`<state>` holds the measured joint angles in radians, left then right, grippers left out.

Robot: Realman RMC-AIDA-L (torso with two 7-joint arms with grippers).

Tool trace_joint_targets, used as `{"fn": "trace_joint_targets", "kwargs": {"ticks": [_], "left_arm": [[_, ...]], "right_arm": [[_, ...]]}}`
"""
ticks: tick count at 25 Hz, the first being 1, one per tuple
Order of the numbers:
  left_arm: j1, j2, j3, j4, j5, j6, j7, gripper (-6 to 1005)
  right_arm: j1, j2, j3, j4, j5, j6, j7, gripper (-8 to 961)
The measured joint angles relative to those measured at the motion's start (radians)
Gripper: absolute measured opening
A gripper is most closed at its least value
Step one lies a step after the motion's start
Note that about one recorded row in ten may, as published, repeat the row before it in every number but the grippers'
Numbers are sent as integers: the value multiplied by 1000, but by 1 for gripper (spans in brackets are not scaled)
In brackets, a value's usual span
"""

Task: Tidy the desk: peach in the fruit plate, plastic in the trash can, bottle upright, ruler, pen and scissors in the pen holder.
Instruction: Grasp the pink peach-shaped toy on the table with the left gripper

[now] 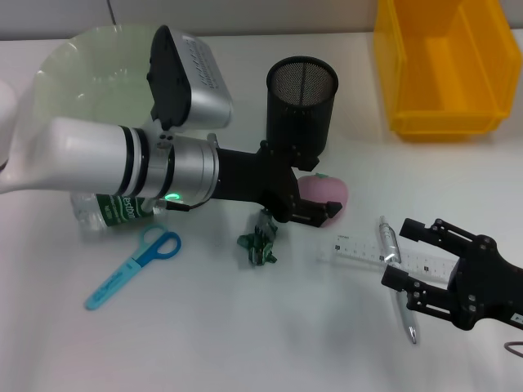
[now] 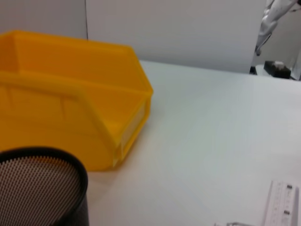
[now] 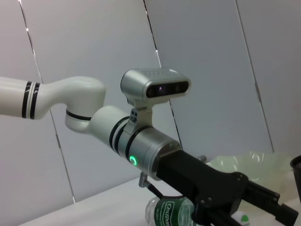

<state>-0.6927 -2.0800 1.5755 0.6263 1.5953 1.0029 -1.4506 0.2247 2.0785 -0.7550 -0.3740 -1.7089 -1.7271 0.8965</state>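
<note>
One step in hand, the peach (image 1: 325,194): still on the desk by the open fingers of the left gripper (image 1: 315,211), next to be carried to the fruit plate (image 1: 69,69) behind; right gripper (image 1: 402,257) spread open above ruler (image 1: 359,249) and pen (image 1: 392,253).

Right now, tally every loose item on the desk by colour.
Pink: 1, peach
Green: 2, plastic, bottle
Blue: 1, scissors
Silver: 1, pen
White: 1, ruler
Total: 6
</note>
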Motion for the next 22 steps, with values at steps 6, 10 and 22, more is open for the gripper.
{"fn": "trace_joint_targets", "kwargs": {"ticks": [6, 10, 22], "left_arm": [[1, 0, 82, -10, -59, -77, 6, 806], [2, 0, 109, -14, -69, -105, 7, 806], [12, 0, 170, -9, -76, -158, 21, 782]], "right_arm": [[5, 1, 0, 1, 0, 0, 1, 770], [8, 2, 0, 3, -1, 0, 2, 770], [12, 2, 0, 12, -2, 3, 2, 769]]}}
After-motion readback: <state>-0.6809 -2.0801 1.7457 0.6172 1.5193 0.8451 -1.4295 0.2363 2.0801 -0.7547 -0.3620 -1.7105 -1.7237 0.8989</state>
